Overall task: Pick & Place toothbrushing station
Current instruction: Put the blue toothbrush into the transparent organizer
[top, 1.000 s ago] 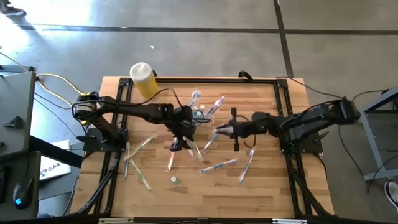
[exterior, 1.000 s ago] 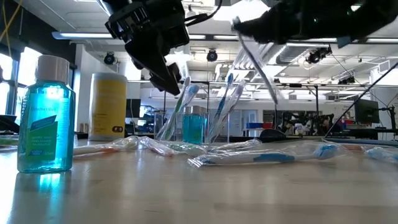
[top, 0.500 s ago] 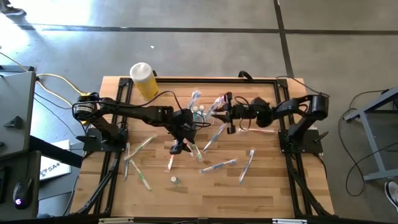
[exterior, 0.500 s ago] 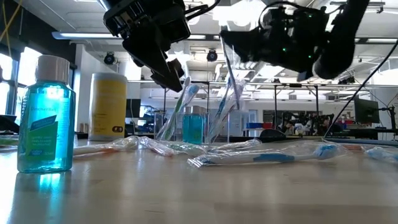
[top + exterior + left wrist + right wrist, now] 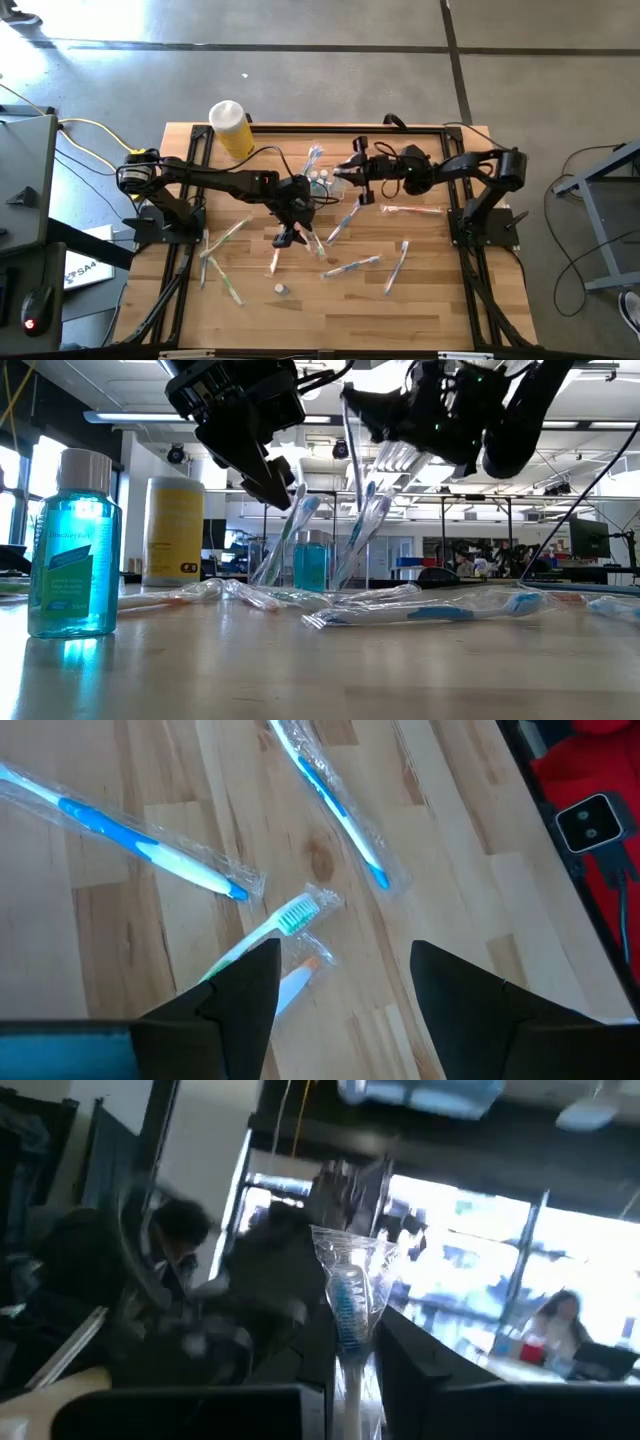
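While the high view lays out the whole desk (image 5: pixel 420 290), it shows the holder cup (image 5: pixel 318 180) only as a small clear shape near the middle toward the far edge, with toothbrushes leaning out of it. The low view shows what that hides: the cup (image 5: pixel 312 563) standing upright with blue liquid colour in it and several brushes slanting up from its rim. The right gripper (image 5: pixel 352 172) hangs just beside the cup, above the desk, clenched on a wrapped toothbrush (image 5: pixel 350 1305); only the right wrist view makes plain the blue-and-white brush head in its clear wrapper, standing up between the dark fingers (image 5: pixel 425 1370). The left gripper (image 5: pixel 290 236) hovers over the desk's middle, its fingers spread apart and grasping nothing; the left wrist view alone shows what lies under it, a green-headed brush (image 5: pixel 285 918) and two blue-handled wrapped brushes (image 5: pixel 140 838) flat on the wood. More wrapped brushes are scattered over the near half of the desk. A yellow cylinder (image 5: pixel 232 130) stands at the far left corner, and in the low view a blue bottle (image 5: pixel 72 545) stands close to the camera
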Available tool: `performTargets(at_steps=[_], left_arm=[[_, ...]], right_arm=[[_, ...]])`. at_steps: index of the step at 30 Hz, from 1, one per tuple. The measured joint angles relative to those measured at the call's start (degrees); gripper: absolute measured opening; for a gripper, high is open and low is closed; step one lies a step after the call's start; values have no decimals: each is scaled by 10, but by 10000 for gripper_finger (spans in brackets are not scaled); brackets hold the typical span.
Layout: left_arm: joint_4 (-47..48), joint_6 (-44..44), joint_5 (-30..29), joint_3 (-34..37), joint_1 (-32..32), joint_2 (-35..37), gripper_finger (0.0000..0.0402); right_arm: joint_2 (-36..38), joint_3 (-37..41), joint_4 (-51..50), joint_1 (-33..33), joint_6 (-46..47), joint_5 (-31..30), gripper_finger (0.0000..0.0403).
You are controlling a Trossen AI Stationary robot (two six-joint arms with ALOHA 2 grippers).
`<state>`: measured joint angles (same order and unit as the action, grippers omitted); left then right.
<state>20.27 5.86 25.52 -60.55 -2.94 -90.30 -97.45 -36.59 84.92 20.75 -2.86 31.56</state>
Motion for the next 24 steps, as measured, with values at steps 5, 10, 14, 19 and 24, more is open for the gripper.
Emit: performTargets(at_steps=[5,10,14,19,24], left_arm=[[-1,2,-9,0,0,0,219],[2,2,-9,0,0,0,219],[3,2,-9,0,0,0,219],[4,3,-10,0,0,0,219],[4,3,-10,0,0,0,219]], right_arm=[[-52,1,13,19,40,11,39],[-78,0,15,27,47,14,39],[-79,0,14,27,43,16,39],[-83,0,-2,30,44,3,40],[-102,1,-3,30,66,13,43]])
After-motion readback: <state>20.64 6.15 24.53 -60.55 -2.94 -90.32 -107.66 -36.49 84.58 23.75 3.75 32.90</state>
